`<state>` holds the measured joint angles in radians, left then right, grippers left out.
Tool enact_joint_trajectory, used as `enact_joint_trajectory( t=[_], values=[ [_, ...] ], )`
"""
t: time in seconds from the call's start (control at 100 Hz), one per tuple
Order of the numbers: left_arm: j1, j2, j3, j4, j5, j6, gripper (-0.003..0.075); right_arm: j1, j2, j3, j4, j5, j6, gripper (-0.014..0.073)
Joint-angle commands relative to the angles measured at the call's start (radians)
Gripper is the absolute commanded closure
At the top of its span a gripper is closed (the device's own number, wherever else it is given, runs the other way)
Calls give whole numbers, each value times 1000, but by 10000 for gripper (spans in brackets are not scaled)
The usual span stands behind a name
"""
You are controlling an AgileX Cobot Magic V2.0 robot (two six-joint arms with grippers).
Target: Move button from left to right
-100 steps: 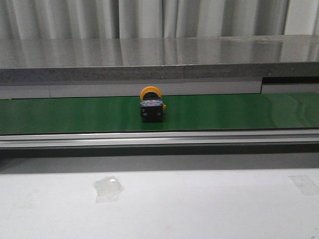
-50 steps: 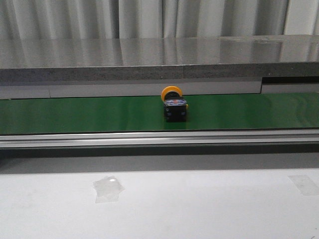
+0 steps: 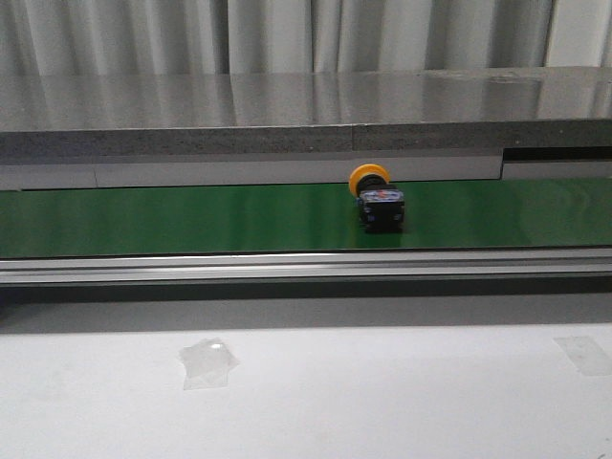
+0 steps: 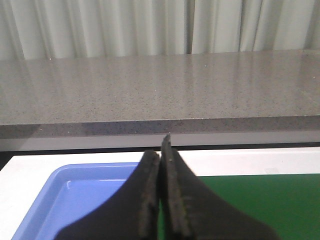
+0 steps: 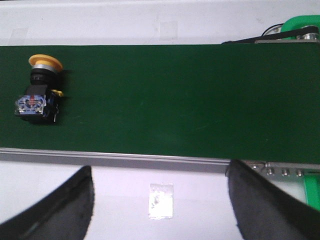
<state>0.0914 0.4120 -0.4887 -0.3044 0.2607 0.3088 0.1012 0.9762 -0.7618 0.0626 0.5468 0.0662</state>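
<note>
The button (image 3: 378, 199), a yellow-orange mushroom cap on a black boxy body, lies on its side on the green conveyor belt (image 3: 172, 218), a little right of the middle in the front view. It also shows in the right wrist view (image 5: 39, 92) at the belt's left part, cap pointing away. My right gripper (image 5: 159, 200) is open and empty above the white table, on the near side of the belt. My left gripper (image 4: 163, 165) is shut and empty, above the edge between a blue tray (image 4: 75, 192) and the belt. Neither arm shows in the front view.
An aluminium rail (image 3: 306, 265) borders the belt's near side. A grey stone ledge (image 3: 306, 110) runs behind it, with curtains beyond. Tape patches (image 3: 207, 361) lie on the white table (image 3: 382, 402). A green belt drive (image 5: 300, 27) sits at the conveyor's end.
The button has travelled to the right along the belt, from just left of centre to right of centre. No gripper is touching it.
</note>
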Motion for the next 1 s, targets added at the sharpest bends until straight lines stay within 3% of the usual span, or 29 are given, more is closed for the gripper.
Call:
enact_joint_trajectory(
  t=[0.0,0.64,0.99],
  values=[
    [-7,4,-27,-18,-81,-9,740,3,1,-37,6,-92,-6,-57],
    [-7,4,-27,-18,-81,-9,740,9,310,-240,7,-58,-89,-52],
    [-7,4,-27,-18,-81,-9,740,79,465,-308,7,-68,-127,-52]
  ],
)
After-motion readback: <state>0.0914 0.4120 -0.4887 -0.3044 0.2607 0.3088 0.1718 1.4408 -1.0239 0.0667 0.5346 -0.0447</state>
